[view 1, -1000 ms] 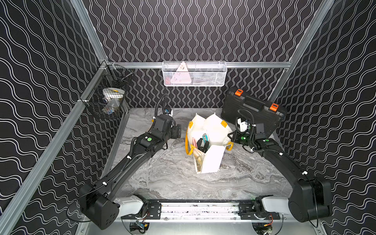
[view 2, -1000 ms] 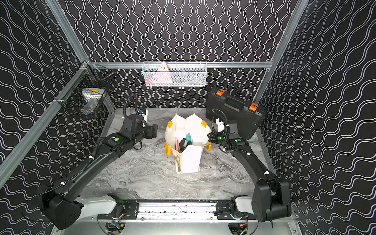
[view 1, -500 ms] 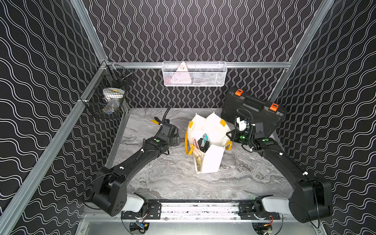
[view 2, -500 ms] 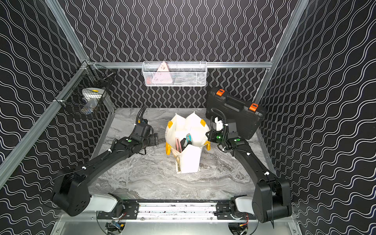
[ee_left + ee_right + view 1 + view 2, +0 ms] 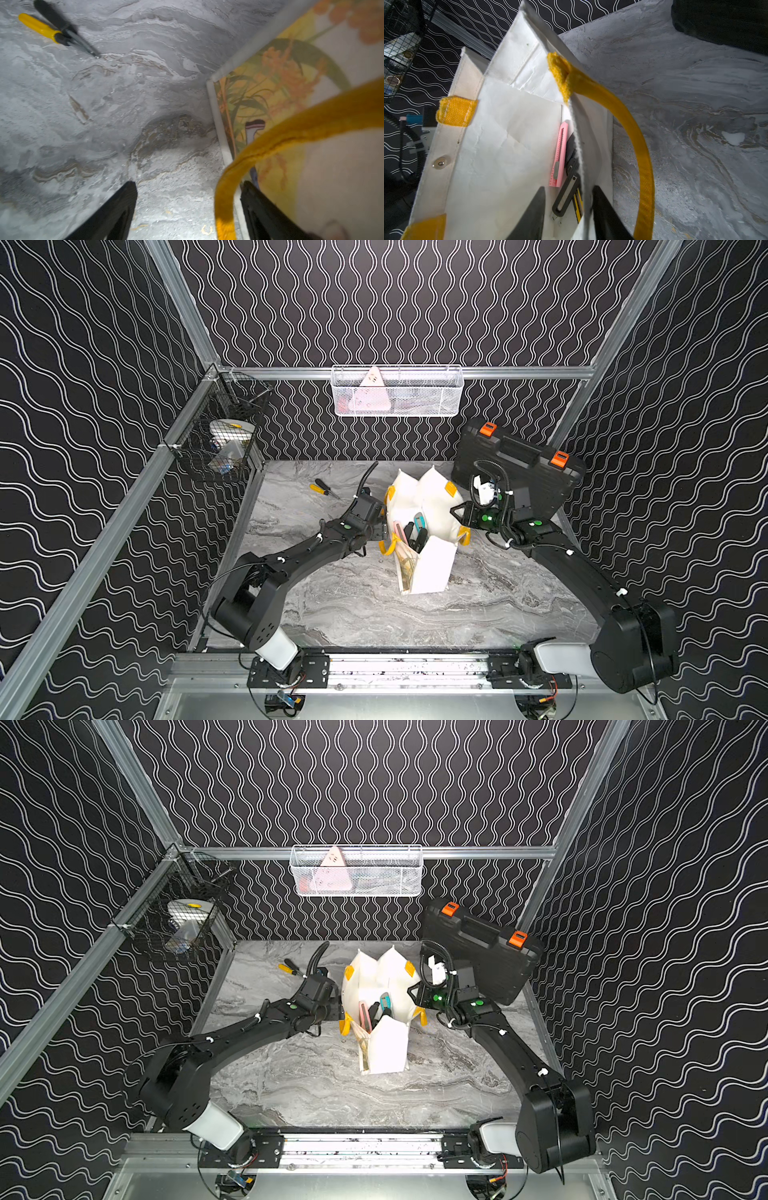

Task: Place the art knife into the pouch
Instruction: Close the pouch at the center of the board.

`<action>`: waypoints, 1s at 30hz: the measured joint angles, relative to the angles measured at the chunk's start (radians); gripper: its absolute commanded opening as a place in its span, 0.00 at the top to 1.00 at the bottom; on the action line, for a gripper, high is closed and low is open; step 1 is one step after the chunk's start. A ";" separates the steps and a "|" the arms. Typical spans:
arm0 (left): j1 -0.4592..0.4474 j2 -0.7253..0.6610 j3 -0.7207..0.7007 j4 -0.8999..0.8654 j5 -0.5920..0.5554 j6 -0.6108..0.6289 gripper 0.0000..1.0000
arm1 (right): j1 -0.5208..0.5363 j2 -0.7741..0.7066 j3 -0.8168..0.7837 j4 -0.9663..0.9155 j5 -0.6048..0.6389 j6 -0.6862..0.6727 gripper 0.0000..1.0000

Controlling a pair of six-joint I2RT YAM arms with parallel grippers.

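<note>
Black walls (image 5: 415, 302), white wavy lines; aluminium frame (image 5: 519, 372); grey marble tabletop (image 5: 374, 614); white wire basket (image 5: 436, 400).

No writing can be read on the pouch (image 5: 432, 568) or elsewhere

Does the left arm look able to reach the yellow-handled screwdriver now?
Probably yes: bare table lies between the open left gripper and the yellow-handled screwdriver; the yellow handle loop of the pouch drapes near one finger.
</note>
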 measured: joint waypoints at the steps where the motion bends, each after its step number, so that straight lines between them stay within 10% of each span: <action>1: -0.009 0.005 0.006 0.001 -0.003 -0.001 0.17 | 0.004 0.000 0.006 -0.002 0.000 0.000 0.57; 30: -0.167 0.109 0.142 0.027 -0.039 -0.010 0.18 | 0.157 0.069 0.164 -0.090 0.031 -0.046 0.43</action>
